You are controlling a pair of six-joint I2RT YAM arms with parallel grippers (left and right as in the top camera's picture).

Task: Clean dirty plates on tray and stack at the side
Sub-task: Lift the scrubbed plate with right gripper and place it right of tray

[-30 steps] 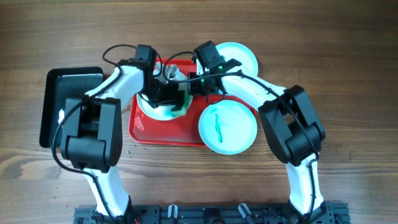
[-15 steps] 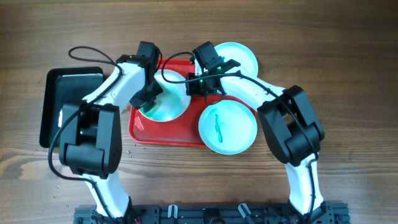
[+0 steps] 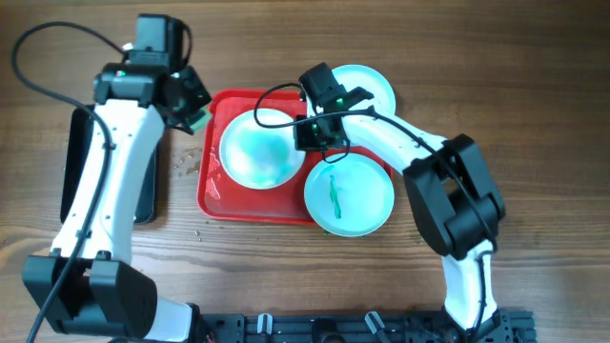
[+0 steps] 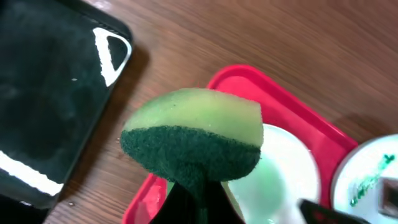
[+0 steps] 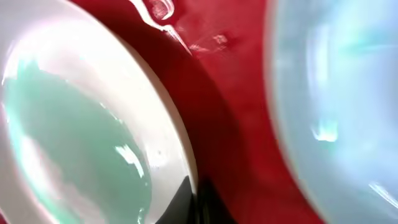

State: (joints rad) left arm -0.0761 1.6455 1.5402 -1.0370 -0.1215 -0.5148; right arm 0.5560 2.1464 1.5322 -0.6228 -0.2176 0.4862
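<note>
The white plate [image 3: 255,148], wet with a teal smear, lies on the red tray [image 3: 214,195]. My right gripper [image 3: 313,134] is shut on its right rim; the right wrist view shows the jaws [image 5: 194,194] pinching the white plate's rim [image 5: 165,118]. My left gripper [image 3: 193,105] is shut on a green sponge [image 4: 193,134], held above the tray's back left corner, off the plate. One pale aqua plate [image 3: 349,195] with a green smear sits at the tray's right front edge. Another aqua plate [image 3: 370,86] lies on the tray's back right corner, behind the right arm.
A black tray [image 3: 105,171] lies on the table left of the red tray, partly under my left arm; it also shows in the left wrist view [image 4: 50,93]. Water drops lie on the wood between the two trays.
My left gripper has lifted the sponge off the white plate and swung it back and left to the tray's corner. The right gripper has stayed on the plate's rim.
</note>
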